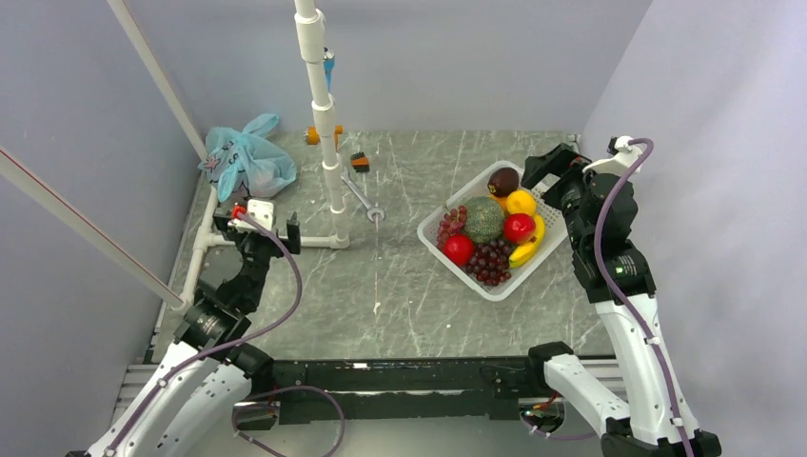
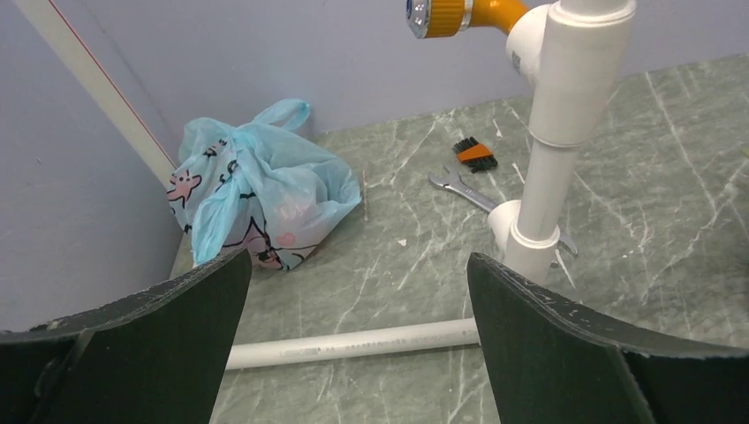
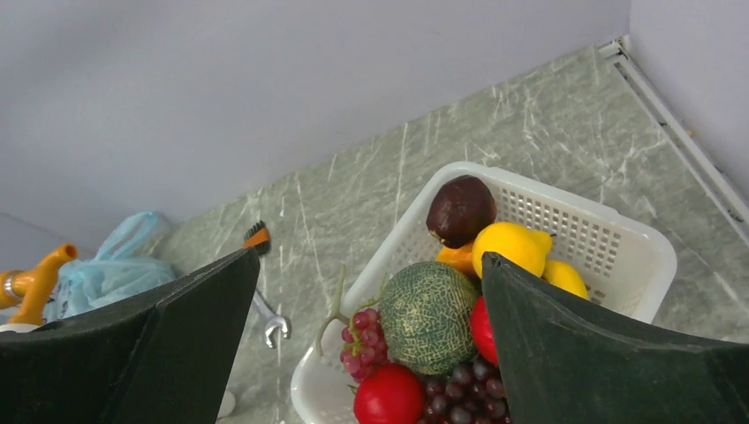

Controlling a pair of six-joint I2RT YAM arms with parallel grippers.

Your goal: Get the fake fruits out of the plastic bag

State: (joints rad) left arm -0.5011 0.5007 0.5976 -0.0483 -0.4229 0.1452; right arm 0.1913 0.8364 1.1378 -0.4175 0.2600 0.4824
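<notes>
The plastic bag (image 1: 246,162) lies in the corner beyond and left of the upright white pipe (image 1: 324,124), with its handles (image 2: 281,115) tied. The fake fruits are in the white basket; through the bag's film I make out only vague pink shapes.

Left jaws: wide open, empty, aimed at the bag from the near side of the pipe's floor rail (image 2: 353,343). Right jaws: wide open, empty, above the white basket (image 3: 592,234), well right of the pipe.

Step in hand, as I judge it: reach the bag.
1. Pass the left arm (image 1: 224,305) over the rail, keeping left of the pipe.
2. Close on the tied handles, not the body; thin film may slip or tear.
3. Draw the bag toward the pipe, where the right arm (image 1: 609,248) can assist.
</notes>
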